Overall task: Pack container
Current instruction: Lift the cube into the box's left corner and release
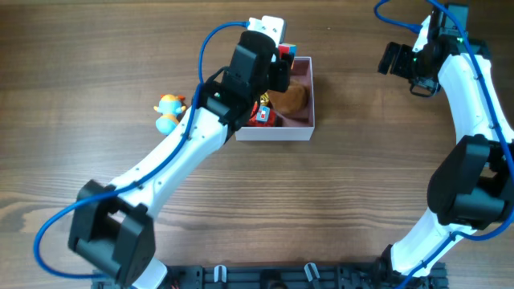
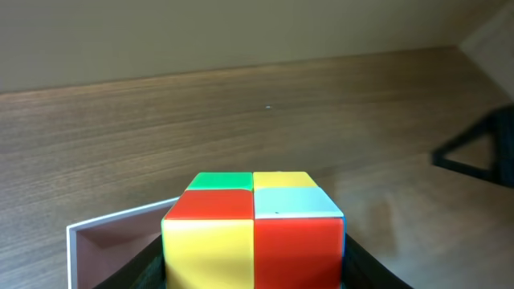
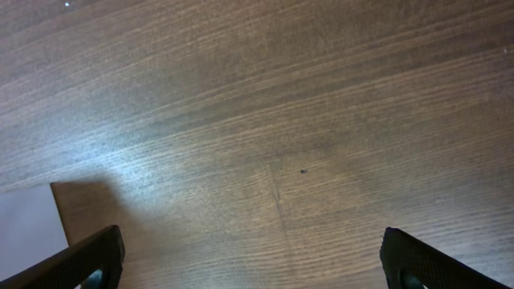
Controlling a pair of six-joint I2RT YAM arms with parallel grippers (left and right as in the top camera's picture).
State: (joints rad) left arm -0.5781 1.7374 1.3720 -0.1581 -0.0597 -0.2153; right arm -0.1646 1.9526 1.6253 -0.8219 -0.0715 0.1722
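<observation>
The container (image 1: pixel 305 128) is a square white box with a pink inside, at the back middle of the table. A brown plush toy (image 1: pixel 294 96) and a small red toy (image 1: pixel 263 116) lie in it. My left gripper (image 1: pixel 281 58) is over the middle of the box's back edge, shut on a multicoloured puzzle cube (image 2: pixel 253 233) with red, yellow, green and pale blue faces. In the left wrist view the box's white wall (image 2: pixel 112 218) shows just left of and below the cube. My right gripper (image 1: pixel 399 60) is open and empty over bare table, to the right of the box; the right wrist view (image 3: pixel 265 269) shows only wood between its fingers.
A small orange and blue toy (image 1: pixel 169 112) lies on the table left of the container, beside my left arm. A white edge (image 3: pixel 28 221) shows at the lower left of the right wrist view. The table is brown wood.
</observation>
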